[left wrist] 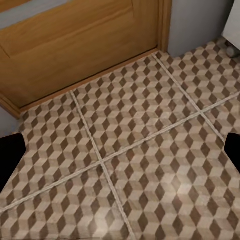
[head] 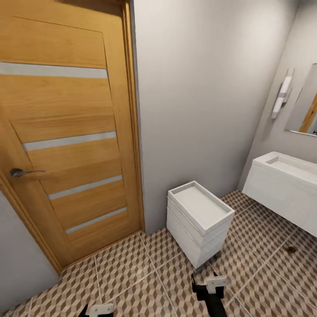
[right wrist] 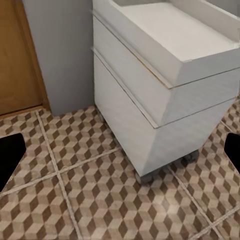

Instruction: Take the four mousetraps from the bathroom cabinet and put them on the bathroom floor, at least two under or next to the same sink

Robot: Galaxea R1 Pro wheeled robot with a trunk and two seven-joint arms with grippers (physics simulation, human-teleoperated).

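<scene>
The robot faces a wooden door point(head: 66, 132) at ten o'clock and a white wheeled drawer unit point(head: 200, 222) at five; both pincers hang spread and empty over the bathroom floor point(head: 132, 273), likely carried low for travel. The sink point(head: 286, 176) stands at three.

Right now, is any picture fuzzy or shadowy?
Head view: sharp, with soft shadow under the white unit and slanted walls. Left wrist view: floor tiles look slightly blurry, with a pale glare patch. Right wrist view: fairly crisp, with shade beneath the unit.
</scene>
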